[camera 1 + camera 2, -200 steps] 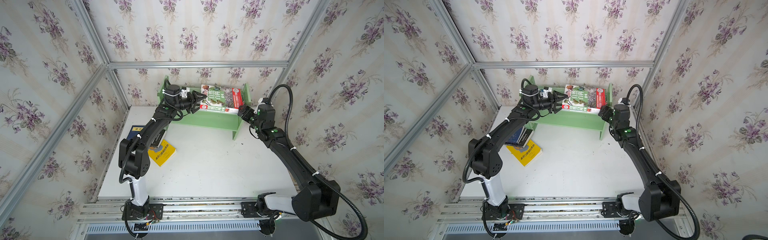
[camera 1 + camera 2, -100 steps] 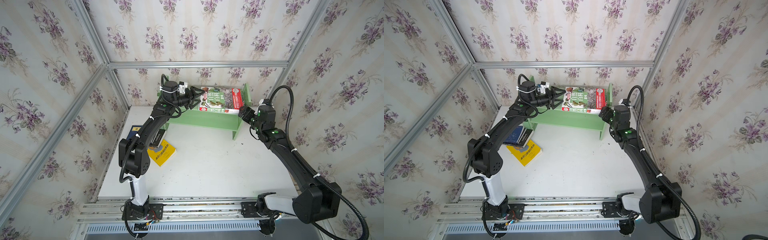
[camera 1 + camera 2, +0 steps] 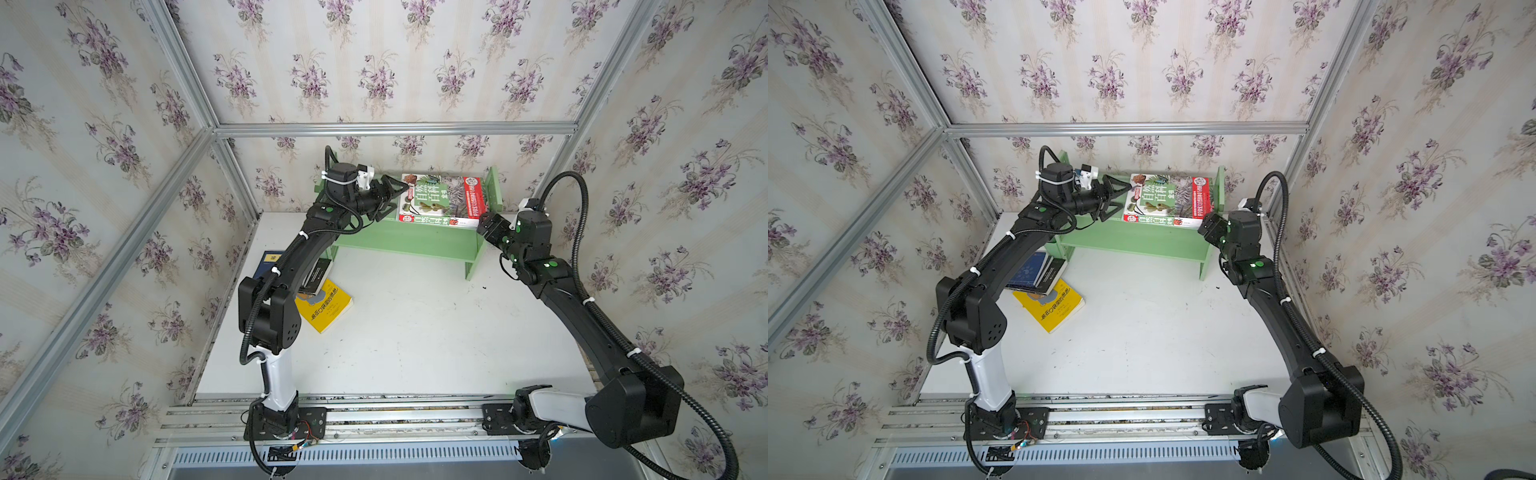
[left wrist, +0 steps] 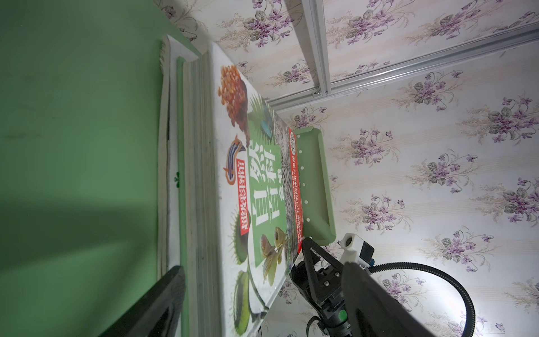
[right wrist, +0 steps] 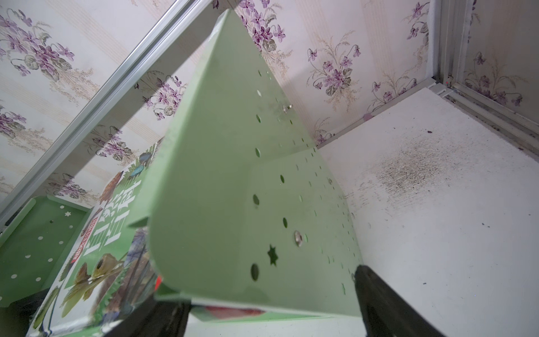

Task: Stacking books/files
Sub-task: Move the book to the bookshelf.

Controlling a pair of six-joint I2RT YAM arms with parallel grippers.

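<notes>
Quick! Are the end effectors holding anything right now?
Left end effector: open, holding nothing, beside the nature book.
Right end effector: open, holding nothing, by the green shelf.

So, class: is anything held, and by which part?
Nothing is gripped. The left end effector is open at the edge of the green-and-red nature book; the right end effector is open astride the end panel of the green shelf.

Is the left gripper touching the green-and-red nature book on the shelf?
Cannot tell. In a top view the open left gripper reaches the edge of the nature book; no gap or contact shows plainly.
</notes>
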